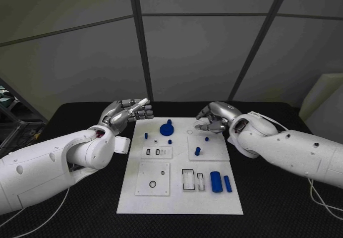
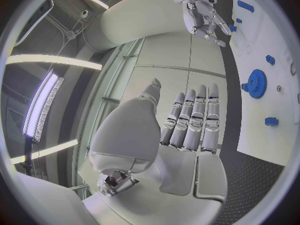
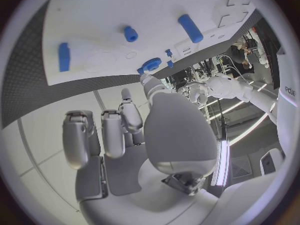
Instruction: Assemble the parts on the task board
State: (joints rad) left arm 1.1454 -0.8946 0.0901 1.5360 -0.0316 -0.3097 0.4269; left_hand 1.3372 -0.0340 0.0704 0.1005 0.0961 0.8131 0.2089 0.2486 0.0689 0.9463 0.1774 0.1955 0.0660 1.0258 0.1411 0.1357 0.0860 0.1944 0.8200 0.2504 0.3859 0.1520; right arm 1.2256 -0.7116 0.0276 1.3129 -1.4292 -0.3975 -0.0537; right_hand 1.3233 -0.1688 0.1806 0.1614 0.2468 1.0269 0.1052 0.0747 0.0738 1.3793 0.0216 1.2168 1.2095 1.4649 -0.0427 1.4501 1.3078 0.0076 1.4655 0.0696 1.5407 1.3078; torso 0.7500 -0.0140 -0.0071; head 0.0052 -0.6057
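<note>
Blue plastic everywhere on the white task board (image 1: 143, 201), laid flat at mid-table between the two arms. Near the far edge, the blue gear (image 1: 167, 129), standing on the board with a small stub poking up from its hub; just beside it a few small blue pegs (image 1: 145, 135), and more by the right-hand plate. Down toward the near edge, the fat blue cylinder (image 1: 216, 181) and the slimmer blue rod (image 1: 227, 183), lying side by side next to the slotted sockets. Left hand (image 1: 127, 115) raised off the board's far left corner, fingers straight and lying side by side, thumb set apart, holding nothing. Right hand (image 1: 213, 118) poised over the board's far right part, fingers curled loosely downward with gaps between them, nothing pinched, no contact with any piece. Nothing picked up yet, so assembly looks barely begun. Handling guess: light, rigid, smooth parts, likely to skate or roll on the slick plate if nudged sideways. Cylinder and rod best taken across the middle of their round flanks; gear probably by rim or hub stub; pegs by a fine pinch from above, easy to flick away.
</note>
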